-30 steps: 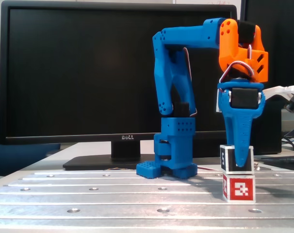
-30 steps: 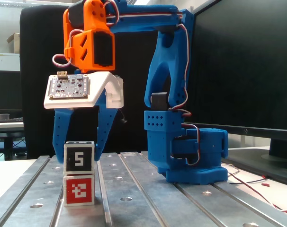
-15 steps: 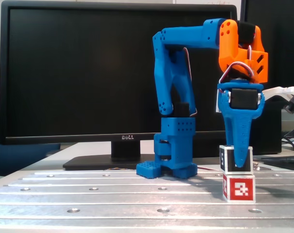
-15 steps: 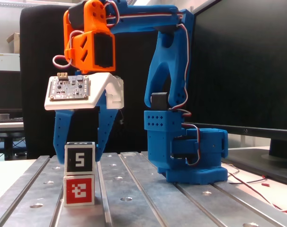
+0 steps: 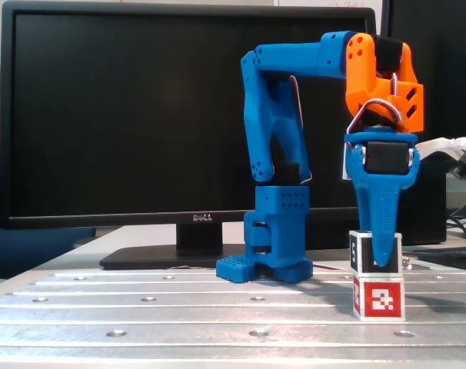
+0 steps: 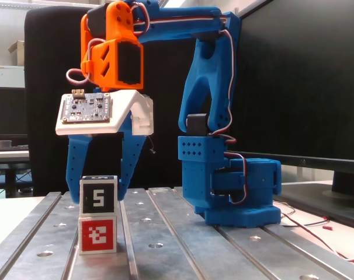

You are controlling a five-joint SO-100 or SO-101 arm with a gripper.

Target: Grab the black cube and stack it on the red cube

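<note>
Black cube (image 6: 98, 197) sat squarely atop red cube (image 6: 97, 235). Gripper (image 6: 97, 196) straddled it, fingers closed against either side. Slotted metal table (image 6: 183, 245); dark monitor (image 5: 133, 115) behind the stack.

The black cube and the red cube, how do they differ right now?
The black cube sits on top; the red cube rests on the table. The black one shows a white 5, the red one a blocky pattern. The end effector straddles only the black cube. Both look similar in size, with white edges.

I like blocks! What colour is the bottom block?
The red cube is red with white edges and a white blocky pattern, clearest in the fixed view where a "5" shows above it.
</note>
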